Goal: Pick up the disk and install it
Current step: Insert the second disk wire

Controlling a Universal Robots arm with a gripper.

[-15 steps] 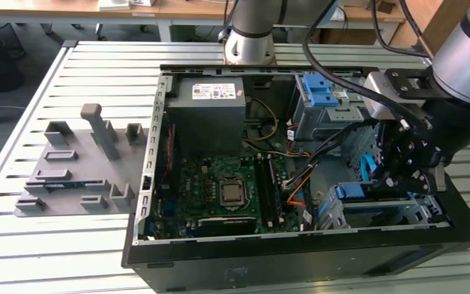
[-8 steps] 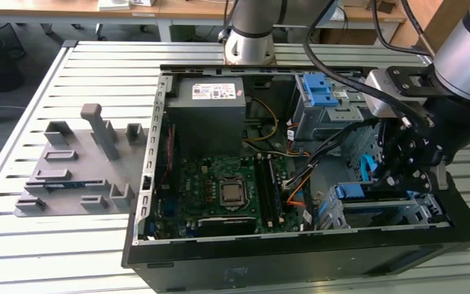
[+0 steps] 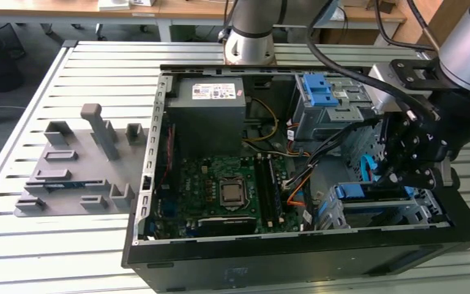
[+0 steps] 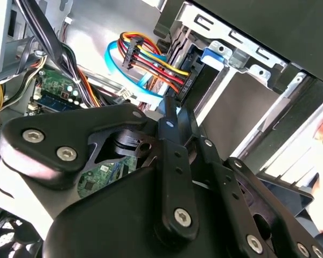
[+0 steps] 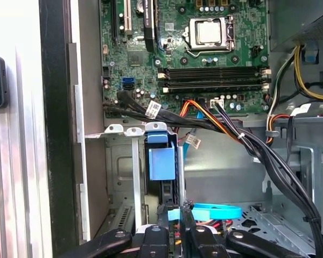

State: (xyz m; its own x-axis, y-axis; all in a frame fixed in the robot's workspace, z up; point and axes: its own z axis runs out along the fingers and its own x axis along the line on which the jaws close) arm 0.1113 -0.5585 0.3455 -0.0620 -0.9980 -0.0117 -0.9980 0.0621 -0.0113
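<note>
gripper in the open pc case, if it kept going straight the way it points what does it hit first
Most likely the disk, standing on edge in the drive bay right ahead of the gripper; the fingertips seem at its near edge, though depth is unclear.

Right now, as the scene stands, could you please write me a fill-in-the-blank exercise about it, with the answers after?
1. The end effector reaches into the computer case on the exterior view's ___ side.
2. The grey fixture stands ___ the case, on the slatted table.
3. The disk near the end effector shows a carrier of ___ plastic.
4. The power-supply box carries a ___ sticker.

Missing words: right; outside; blue; white.
</note>
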